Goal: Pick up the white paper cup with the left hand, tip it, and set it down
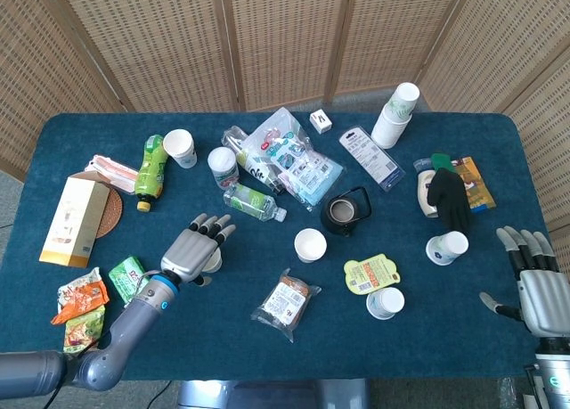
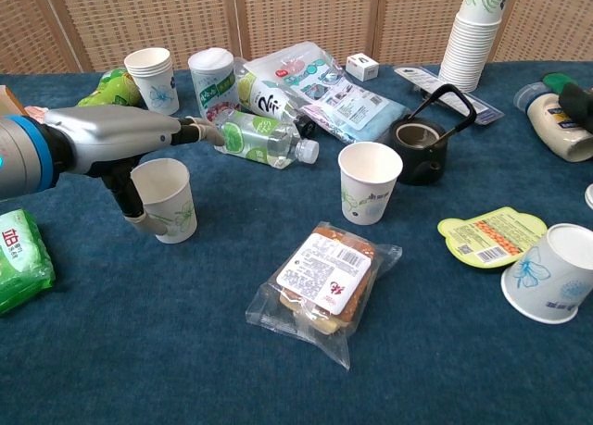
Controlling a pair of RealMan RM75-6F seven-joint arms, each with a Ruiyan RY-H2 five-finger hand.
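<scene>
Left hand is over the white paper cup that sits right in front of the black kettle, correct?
No. The left hand is at the white paper cup further left, near the clear bottle; the chest view shows the one by the black kettle untouched.

Left hand (image 1: 193, 251) out over the table on a low, forward-slanting grey forearm, fingers spread and pointing ahead, thumb hooked downward. Right hand (image 1: 540, 289) at the near right table edge, palm down, fingers straight and apart, gripping nothing.
</scene>
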